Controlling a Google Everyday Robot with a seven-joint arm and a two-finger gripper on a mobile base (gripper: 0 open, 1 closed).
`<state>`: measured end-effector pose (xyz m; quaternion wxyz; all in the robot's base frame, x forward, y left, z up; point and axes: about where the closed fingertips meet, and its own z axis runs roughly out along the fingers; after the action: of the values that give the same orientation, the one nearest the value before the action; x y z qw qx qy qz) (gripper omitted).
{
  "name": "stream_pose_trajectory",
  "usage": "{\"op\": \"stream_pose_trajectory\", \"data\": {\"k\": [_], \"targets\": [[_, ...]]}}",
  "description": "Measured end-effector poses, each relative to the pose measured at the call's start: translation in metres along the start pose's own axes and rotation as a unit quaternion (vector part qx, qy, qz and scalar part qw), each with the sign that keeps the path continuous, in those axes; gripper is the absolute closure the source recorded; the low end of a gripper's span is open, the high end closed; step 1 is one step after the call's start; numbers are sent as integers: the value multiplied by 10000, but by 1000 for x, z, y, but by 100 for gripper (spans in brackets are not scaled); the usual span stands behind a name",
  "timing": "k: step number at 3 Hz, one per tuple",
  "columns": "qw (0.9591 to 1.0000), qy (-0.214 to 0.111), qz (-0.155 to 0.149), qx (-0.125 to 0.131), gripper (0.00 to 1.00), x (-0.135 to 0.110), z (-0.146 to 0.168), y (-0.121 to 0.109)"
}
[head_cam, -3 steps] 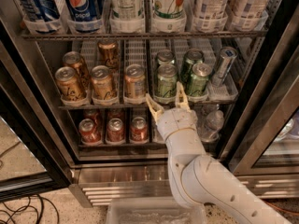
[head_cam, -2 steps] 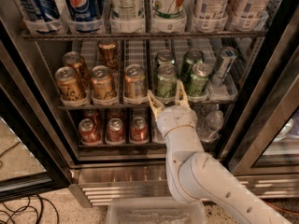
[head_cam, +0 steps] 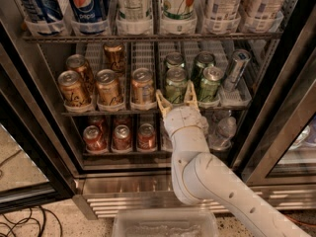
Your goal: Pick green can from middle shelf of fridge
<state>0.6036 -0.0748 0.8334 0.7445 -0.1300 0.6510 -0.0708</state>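
Note:
The pale green can (head_cam: 176, 84) stands at the front of the middle shelf (head_cam: 113, 112) of the fridge (head_cam: 44, 132), in a lane right of centre. My gripper (head_cam: 176, 98) is just in front of and below it, open, with its two tan fingers (head_cam: 162, 101) rising on either side of the can's lower part. The fingers do not grip the can. A second pale can (head_cam: 174, 61) stands behind it. Darker green cans (head_cam: 210, 83) stand to the right. Gold-brown cans (head_cam: 142, 87) fill the left lanes.
Drink cans (head_cam: 86, 6) fill the top rack. Red cans (head_cam: 121, 136) and small water bottles (head_cam: 223, 131) stand on the lower rack. A silver can (head_cam: 236, 68) leans at the middle shelf's right. A dark-framed glass door (head_cam: 284, 107) stands open at left. A clear plastic bin (head_cam: 165, 224) is at the bottom.
My gripper has moved slightly forward toward the pale green can; its fingers now flank the can's base more closely. Nothing else moved.

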Motion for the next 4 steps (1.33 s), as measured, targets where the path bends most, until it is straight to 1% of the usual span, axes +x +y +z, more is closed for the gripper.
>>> {"op": "stream_pose_trajectory", "data": {"k": [1,2,3,4], "targets": [[10000,-22,-18,41,34,2,13,1],[10000,-41,-34,51,53,2,17,0],[9998,-67,-142,-152,77,0,19,-5],[9984,-107,-127,-537,99,-5,4,-16]]}}
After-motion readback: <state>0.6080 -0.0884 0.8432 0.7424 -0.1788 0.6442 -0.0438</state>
